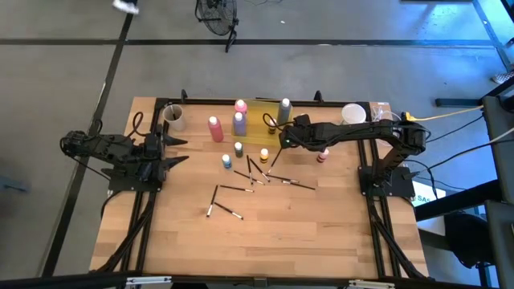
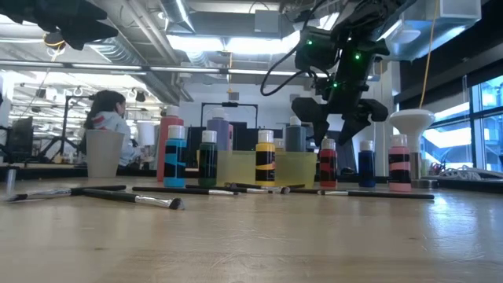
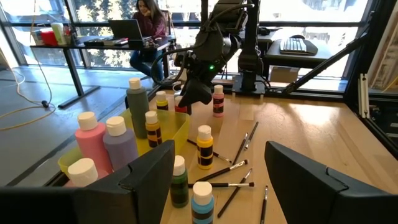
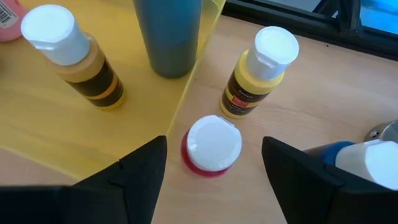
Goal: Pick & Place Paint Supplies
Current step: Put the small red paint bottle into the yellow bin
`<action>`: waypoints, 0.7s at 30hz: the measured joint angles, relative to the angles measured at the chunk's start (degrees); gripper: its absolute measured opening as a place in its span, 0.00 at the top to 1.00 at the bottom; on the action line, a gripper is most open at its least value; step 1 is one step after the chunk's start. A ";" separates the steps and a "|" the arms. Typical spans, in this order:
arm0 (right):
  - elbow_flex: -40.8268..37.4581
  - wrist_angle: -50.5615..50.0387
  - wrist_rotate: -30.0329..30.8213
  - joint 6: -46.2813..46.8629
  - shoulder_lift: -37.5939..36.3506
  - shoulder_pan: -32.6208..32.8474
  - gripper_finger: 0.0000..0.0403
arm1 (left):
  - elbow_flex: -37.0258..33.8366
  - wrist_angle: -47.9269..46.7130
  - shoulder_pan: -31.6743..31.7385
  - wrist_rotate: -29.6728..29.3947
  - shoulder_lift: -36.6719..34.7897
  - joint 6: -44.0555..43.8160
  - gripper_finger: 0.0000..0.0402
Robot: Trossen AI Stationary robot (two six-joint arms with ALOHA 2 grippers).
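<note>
A: Right wrist view: the right gripper [image 4: 214, 163] hangs open over the small red paint bottle with a white cap [image 4: 211, 147], just beside the see-through yellow tray [image 4: 37, 134]. The left gripper [image 3: 217, 171] waits open.
B: It could bump the tray and tip the bottle

Two pink squeeze bottles [image 1: 214, 128], a purple one [image 1: 238, 123] and a grey one [image 1: 284, 111] stand upright near the table's far edge, the grey one inside the yellow tray [image 1: 259, 136]. Small white-capped paint bottles stand upright around the tray: a red one [image 4: 211, 147] just outside its wall, a yellow one [image 4: 260, 73] beside it, a blue one [image 1: 226, 161] nearer the table's middle. Thin dark white-tipped brushes [image 1: 226, 212] lie flat, scattered across the middle
</note>
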 joint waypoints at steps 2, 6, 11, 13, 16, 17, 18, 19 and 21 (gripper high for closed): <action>0.00 0.00 -0.02 0.00 0.00 0.00 0.34 | 0.00 -0.01 0.00 0.00 -0.01 0.00 0.39; 0.00 0.00 -0.02 0.00 0.00 0.00 0.34 | 0.00 0.00 0.01 0.00 -0.02 0.00 0.39; 0.00 0.00 -0.02 -0.02 0.00 0.00 0.34 | 0.00 -0.01 0.01 0.00 0.00 0.00 0.39; 0.02 0.11 -0.04 -0.02 0.30 0.00 0.34 | 0.00 -0.01 0.01 0.00 -0.02 0.00 0.39; 0.03 0.41 -0.17 -0.02 0.72 -0.22 0.34 | 0.00 0.00 0.00 0.00 -0.01 0.00 0.39; 0.04 0.59 -0.17 -0.02 1.05 -0.34 0.34 | 0.00 -0.01 0.00 0.00 0.00 0.00 0.39; 0.02 0.38 -0.17 -0.02 1.29 -0.49 0.34 | 0.00 -0.02 0.01 0.00 -0.02 0.00 0.39; 0.00 0.44 -0.15 -0.11 1.51 -0.57 0.34 | 0.00 0.00 0.00 0.00 -0.02 0.00 0.39; 0.02 1.04 -0.46 -0.58 1.92 -0.83 0.34 | 0.00 0.00 0.00 0.00 -0.02 0.00 0.39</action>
